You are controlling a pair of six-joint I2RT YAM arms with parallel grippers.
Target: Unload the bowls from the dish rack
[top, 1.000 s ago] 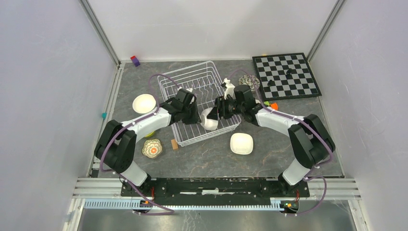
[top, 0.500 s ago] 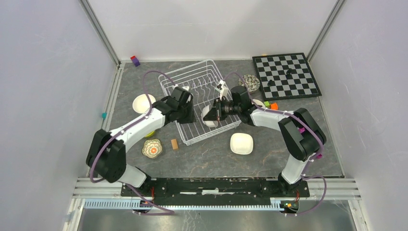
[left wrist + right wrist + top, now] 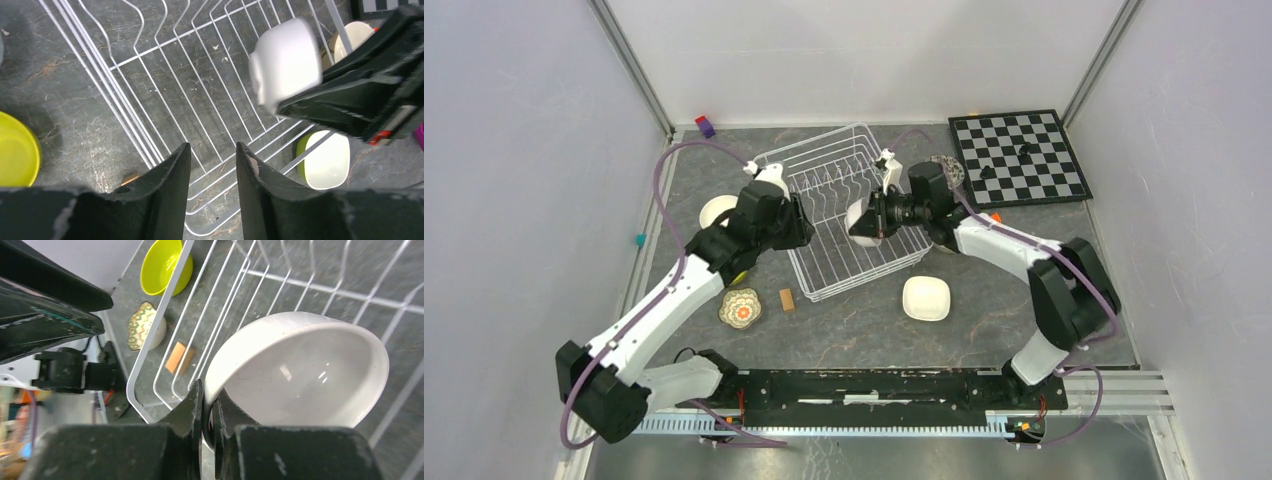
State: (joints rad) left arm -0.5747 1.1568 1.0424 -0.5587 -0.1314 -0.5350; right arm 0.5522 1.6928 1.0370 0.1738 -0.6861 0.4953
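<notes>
Now the dish rack (image 3: 839, 255), in the middle of the top view, has no other bowl in it that I can see. The left arm (image 3: 664, 300) has swung back toward the left. Its left end effector (image 3: 212, 155) holds nothing, fingers a little apart. The right end effector (image 3: 207, 400) pinches the white bowl (image 3: 300, 375) by its rim and has lifted it higher over the rack. I think it goes onto the worktop (image 3: 854, 330) next.

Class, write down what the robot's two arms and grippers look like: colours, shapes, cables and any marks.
Both the left arm and right arm have white tubular links joined by chunky black joints. A thin purple cable loops along each. The left gripper and right gripper have two flat black fingers, scuffed grey at the edges.
</notes>
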